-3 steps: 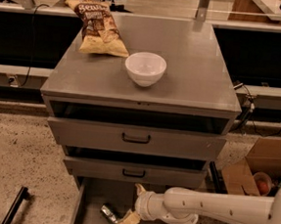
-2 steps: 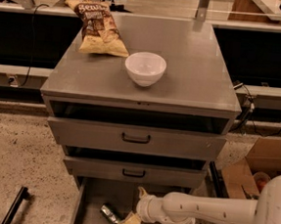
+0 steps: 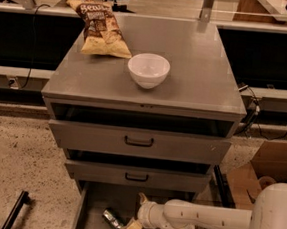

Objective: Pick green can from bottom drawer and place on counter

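Observation:
The green can (image 3: 111, 218) lies on its side on the floor of the open bottom drawer (image 3: 94, 202), left of centre. My gripper (image 3: 134, 214) is inside that drawer, reaching in from the right on the white arm (image 3: 199, 221). It is open, with one finger pointing up and the other low, its tip right beside the can's right end. Nothing is held. The counter (image 3: 203, 66) is the cabinet's flat grey top.
A white bowl (image 3: 148, 70) and a chip bag (image 3: 100, 28) sit on the counter. The two upper drawers with black handles (image 3: 138, 141) are slightly open. A cardboard box (image 3: 266, 170) stands on the floor at the right and a black bar (image 3: 13, 216) at the lower left.
The gripper has edged slightly left and down toward the can. The arm's white elbow has come further into view at the lower right. The can has not moved.

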Robot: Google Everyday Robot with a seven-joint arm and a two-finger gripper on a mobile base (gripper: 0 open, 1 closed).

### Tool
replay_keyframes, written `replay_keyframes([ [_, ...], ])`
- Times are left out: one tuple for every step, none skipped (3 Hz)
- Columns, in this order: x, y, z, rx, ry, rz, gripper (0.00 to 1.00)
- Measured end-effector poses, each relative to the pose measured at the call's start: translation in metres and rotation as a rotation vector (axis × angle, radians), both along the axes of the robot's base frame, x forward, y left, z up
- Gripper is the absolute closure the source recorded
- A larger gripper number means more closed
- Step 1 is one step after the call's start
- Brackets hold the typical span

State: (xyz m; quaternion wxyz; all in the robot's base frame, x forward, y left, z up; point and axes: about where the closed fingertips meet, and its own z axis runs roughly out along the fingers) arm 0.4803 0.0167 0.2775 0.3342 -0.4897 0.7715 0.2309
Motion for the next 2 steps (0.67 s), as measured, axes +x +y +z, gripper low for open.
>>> replay_keyframes([
  [0.0, 0.003, 0.003, 0.006, -0.011, 0.007, 0.0],
  [0.004, 0.014, -0.006, 0.023, -0.03, 0.016, 0.18],
])
